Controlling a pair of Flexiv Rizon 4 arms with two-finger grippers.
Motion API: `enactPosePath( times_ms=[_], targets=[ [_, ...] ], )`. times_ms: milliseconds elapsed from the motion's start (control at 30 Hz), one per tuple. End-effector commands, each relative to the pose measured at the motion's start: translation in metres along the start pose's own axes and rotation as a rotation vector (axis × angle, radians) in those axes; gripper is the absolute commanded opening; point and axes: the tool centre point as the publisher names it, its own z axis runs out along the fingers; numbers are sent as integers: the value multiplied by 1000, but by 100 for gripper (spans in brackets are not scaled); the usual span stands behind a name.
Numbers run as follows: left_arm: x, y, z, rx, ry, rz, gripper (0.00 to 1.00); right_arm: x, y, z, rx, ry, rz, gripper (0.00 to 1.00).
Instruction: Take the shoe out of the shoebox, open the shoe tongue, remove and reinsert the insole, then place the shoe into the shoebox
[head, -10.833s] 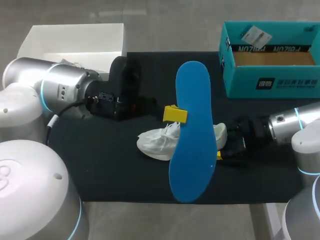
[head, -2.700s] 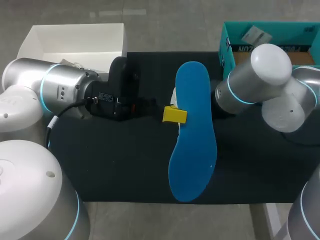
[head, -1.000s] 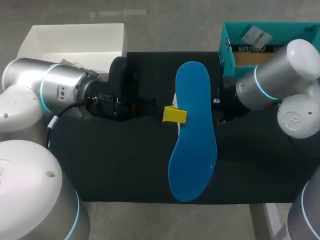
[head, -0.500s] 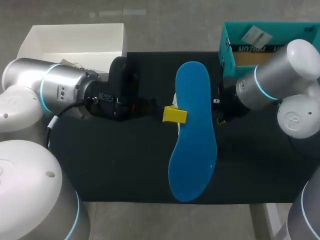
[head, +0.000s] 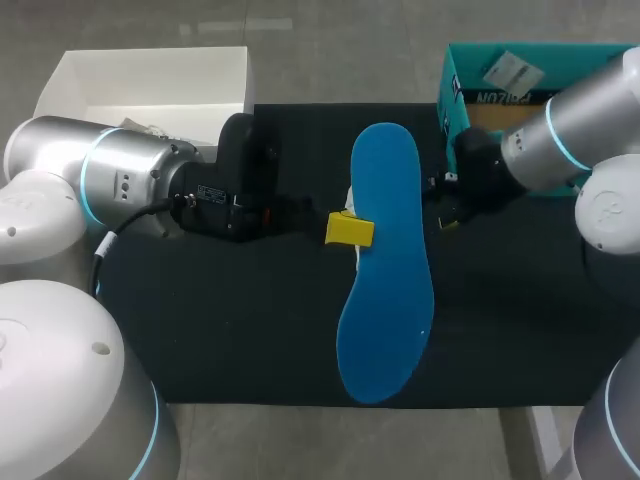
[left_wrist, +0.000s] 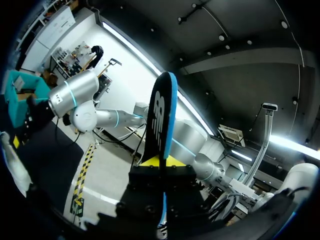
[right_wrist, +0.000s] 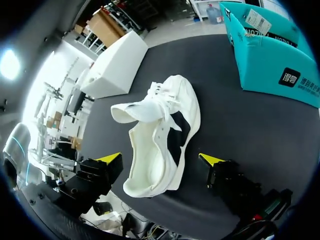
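A blue insole (head: 385, 290) hangs over the middle of the black mat, with my left gripper (head: 349, 230) shut on its edge. In the left wrist view the insole (left_wrist: 163, 110) stands edge-on between the yellow tips of that gripper (left_wrist: 162, 161), its dark underside showing. The white shoe (right_wrist: 160, 135) lies on the mat with its tongue pulled open, and the head view hides nearly all of it under the insole. My right gripper (right_wrist: 160, 160) hovers above the shoe's heel end, open, fingertips (right_wrist: 111, 159) well clear of both sides. In the head view this gripper (head: 445, 200) is just right of the insole.
The teal shoebox (head: 540, 150) stands at the back right, close behind my right arm, with a paper tag inside; the right wrist view shows it (right_wrist: 270, 55) ahead of the gripper, beyond the shoe. A white box (head: 150, 85) sits at the back left. The black mat (head: 250, 340) covers the table.
My right arm has drawn a little back and to the right, toward the shoebox, still open. The left arm and the insole have not moved.
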Motion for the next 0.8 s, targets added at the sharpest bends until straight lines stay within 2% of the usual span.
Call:
enactPosePath(
  times_ms=[33, 233, 433, 633, 800],
  targets=[
    [0, 0, 1, -2, -1, -1, 0, -1, -1, -26, -4, 83, 11, 100],
    [0, 0, 1, -2, -1, -1, 0, 10, 12, -68, -70, 185, 4, 100],
    [0, 0, 1, -2, -1, -1, 0, 18, 24, -104, -66, 272, 19, 100],
    [0, 0, 1, -2, -1, -1, 0, 21, 33, -138, -68, 444, 75, 100],
    [0, 0, 1, -2, -1, -1, 0, 31, 37, -155, -32, 603, 66, 100]
  ],
)
